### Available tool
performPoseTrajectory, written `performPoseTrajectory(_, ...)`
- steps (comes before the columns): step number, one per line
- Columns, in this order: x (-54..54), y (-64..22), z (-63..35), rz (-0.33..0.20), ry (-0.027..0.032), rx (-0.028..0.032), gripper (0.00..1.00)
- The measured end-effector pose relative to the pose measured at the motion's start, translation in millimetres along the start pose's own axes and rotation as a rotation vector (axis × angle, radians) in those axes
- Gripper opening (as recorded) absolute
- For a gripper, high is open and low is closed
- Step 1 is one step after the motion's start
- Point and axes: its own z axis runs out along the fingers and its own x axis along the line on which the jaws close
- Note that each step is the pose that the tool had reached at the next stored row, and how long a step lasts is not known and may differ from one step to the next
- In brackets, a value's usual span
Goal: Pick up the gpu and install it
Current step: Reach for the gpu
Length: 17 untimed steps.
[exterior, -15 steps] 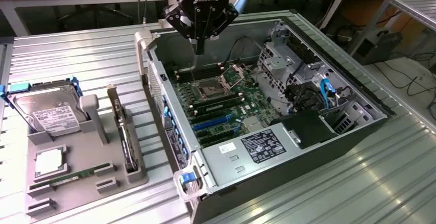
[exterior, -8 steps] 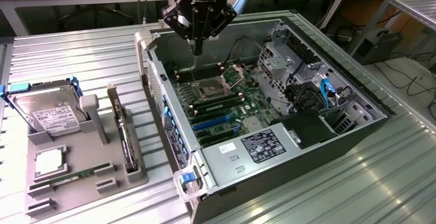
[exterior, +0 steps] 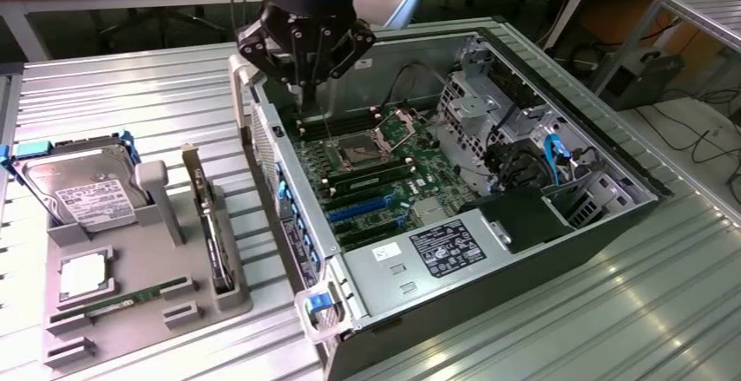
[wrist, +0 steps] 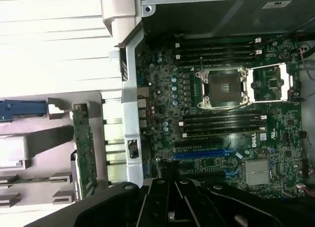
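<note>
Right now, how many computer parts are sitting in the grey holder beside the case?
4: the hard drive at the back, the gpu on edge nearest the case, a square chip in front of the drive, the memory stick nearer still. None looks hidden.

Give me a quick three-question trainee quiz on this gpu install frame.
1. True or false: the gpu is already seated on the motherboard.
2. The gripper hangs over: A) the hard drive B) the open computer case C) the memory stick.
3. Fill in: the gpu stands on edge in the ____ holder, on the exterior view's left of the case.

Key: 1 false, 2 B, 3 gray.
</note>
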Motion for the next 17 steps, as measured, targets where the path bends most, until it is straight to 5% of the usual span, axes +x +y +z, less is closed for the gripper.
performPoseTrajectory(17,83.3,-25.3,7.5,0.000,-0.0007,0.0034,0.11)
